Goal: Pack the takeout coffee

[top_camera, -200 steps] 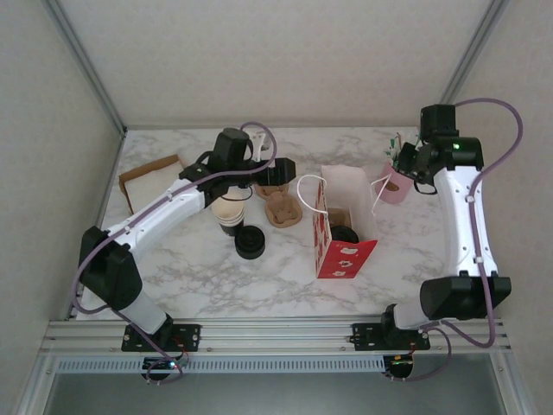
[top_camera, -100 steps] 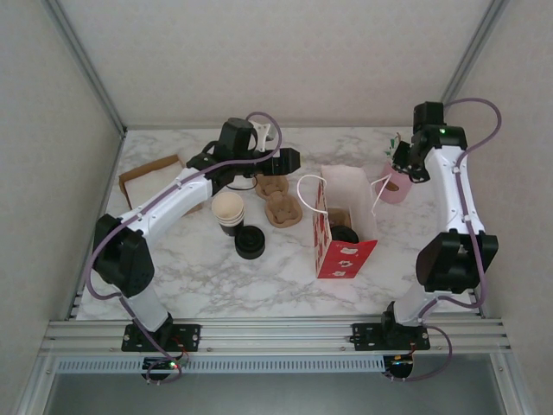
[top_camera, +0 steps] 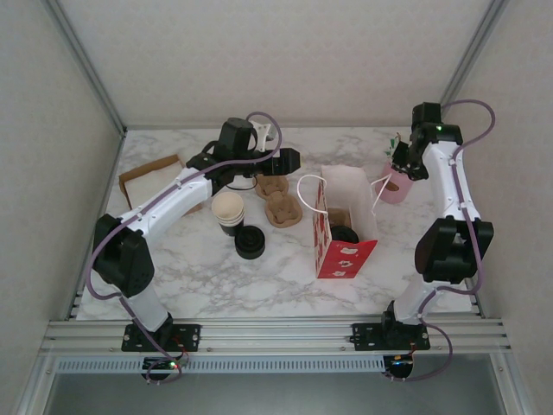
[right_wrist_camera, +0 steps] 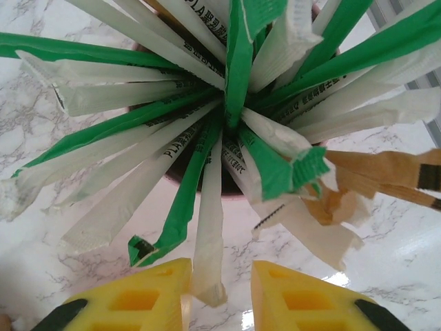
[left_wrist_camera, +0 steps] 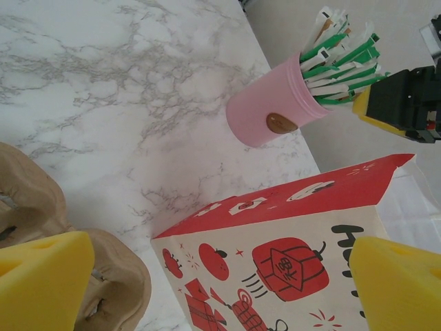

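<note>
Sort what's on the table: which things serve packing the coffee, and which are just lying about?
Job: takeout coffee inside the red-and-white bag; probably the pink holder of wrapped sticks, with the right gripper over it.
Lying about: stack of lidless cups, black lids, cardboard carrier, brown cardboard box.

Quick tally, tabletop, live:

Counting 2 arms, L arm (top_camera: pixel 173 204) and R arm (top_camera: pixel 455 186). Then 1 red-and-white paper bag (top_camera: pixel 346 256) w/ 2 white cord handles (top_camera: pixel 306 185), and inside it 1 black-lidded coffee cup (top_camera: pixel 346 233) plus 1 brown piece (top_camera: pixel 339 215), kind unclear. Over to 1 pink pot (top_camera: pixel 396 187), crammed w/ paper packets (right_wrist_camera: pixel 207 207) in green, white and some brown; too many overlapping to put a no. on. Next, 1 brown pulp carrier (top_camera: pixel 282 209). Then 1 stack of lidless cups (top_camera: pixel 228 209), qty in stack not readable. Also 1 pile of black lids (top_camera: pixel 250 243), qty likewise unclear. Last, 1 brown cardboard box (top_camera: pixel 149 173).
</note>
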Controlling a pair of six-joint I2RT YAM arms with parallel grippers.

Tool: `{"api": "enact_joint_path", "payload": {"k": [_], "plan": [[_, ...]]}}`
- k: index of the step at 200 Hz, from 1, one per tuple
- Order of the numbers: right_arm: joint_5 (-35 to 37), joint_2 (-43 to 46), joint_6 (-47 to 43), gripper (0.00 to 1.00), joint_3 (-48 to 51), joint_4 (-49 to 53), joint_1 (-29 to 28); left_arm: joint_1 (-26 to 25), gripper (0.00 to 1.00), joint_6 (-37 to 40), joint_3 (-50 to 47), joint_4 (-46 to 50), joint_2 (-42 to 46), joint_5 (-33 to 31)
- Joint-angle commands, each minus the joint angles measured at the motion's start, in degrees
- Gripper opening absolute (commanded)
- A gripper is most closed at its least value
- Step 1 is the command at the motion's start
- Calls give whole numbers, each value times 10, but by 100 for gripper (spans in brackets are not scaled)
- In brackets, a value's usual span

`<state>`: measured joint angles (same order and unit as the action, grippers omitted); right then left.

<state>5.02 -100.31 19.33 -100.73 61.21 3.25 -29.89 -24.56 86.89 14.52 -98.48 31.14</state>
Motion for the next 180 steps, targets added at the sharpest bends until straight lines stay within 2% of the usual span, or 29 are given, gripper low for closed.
{"api": "enact_joint_path", "payload": {"k": [1,75,180], "plan": [[-9,-9,-7,24,-24,-4,3,4,95,13,13,-6,1,10],[-6,2,-9,7,-39,12,3,4,95,14,5,-5,15,14],[-4,99,-22,3,-46,43,2,3,95,-3,-11,-3,60,10]]}}
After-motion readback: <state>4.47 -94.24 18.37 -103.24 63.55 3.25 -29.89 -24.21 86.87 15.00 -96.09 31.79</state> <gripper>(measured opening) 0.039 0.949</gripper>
